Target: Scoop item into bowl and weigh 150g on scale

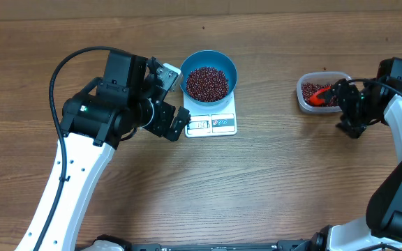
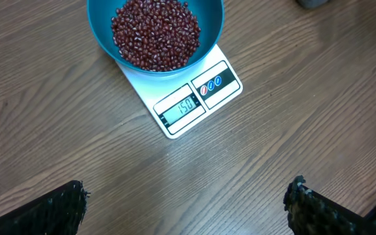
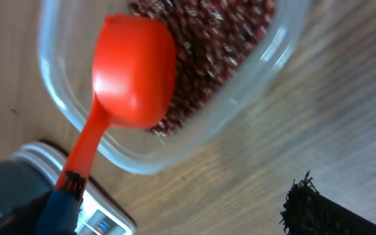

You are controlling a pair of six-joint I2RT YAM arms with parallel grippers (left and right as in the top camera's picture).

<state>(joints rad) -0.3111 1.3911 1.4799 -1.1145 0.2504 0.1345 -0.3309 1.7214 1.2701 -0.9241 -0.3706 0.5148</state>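
Centrally, upper frame: bowl (image 2: pixel 100 32) of beans (image 2: pixel 155 32) seated on scale (image 2: pixel 222 79), display showing 150. Just left of scale, nearer left tool (image 1: pixel 176 97), fully spread, empty. Far right, right tool (image 1: pixel 341 107) likewise wide, empty; scoop (image 3: pixel 132 72) lying in tub (image 1: pixel 302 95).

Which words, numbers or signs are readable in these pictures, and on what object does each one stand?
"150": on the display of the scale.
Marks on the scale's buttons: too small to read.
Nothing else in any view carries readable text.
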